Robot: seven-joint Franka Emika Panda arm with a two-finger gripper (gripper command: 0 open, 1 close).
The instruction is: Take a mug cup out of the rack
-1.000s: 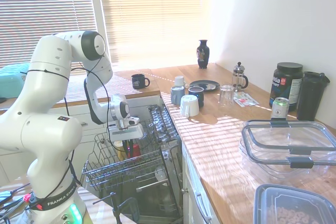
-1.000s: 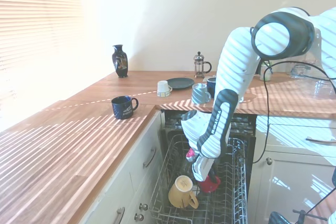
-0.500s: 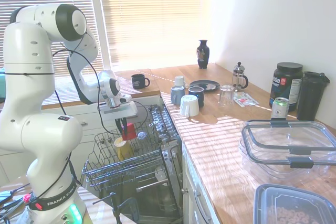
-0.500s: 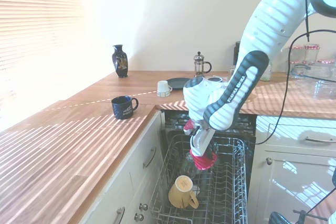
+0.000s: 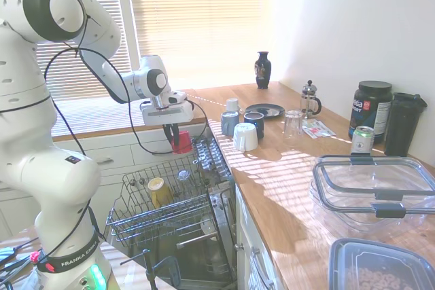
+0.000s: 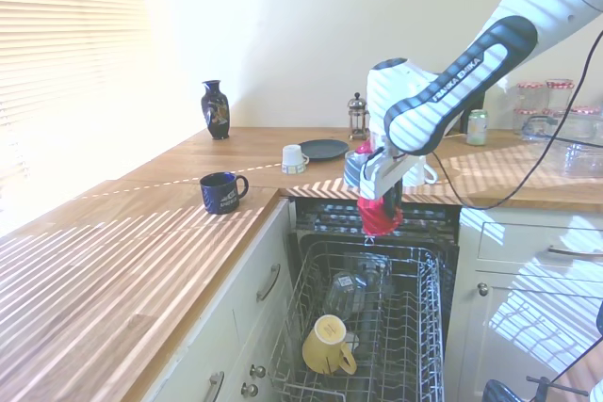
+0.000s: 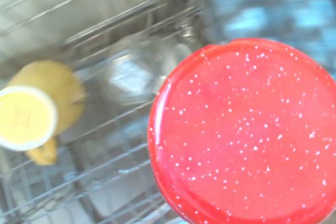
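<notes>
Second exterior view: pincer [image 6: 382, 217] grips red mug cup [image 6: 382, 219] above rack [image 6: 415, 327]; "FRANKA EMIKA" legible on the arm.

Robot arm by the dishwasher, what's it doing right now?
The white Franka arm's gripper is shut on the red mug and holds it in the air above the grey wire rack, clear of the tines. A yellow cup and a clear glass lie in the rack. The mug isn't set down anywhere yet.

Glossy white-speckled red mug cup [image 7: 247, 135], grey metal wire rack [image 5: 146, 216], smooth striped wooden worktop [image 6: 113, 261].
</notes>
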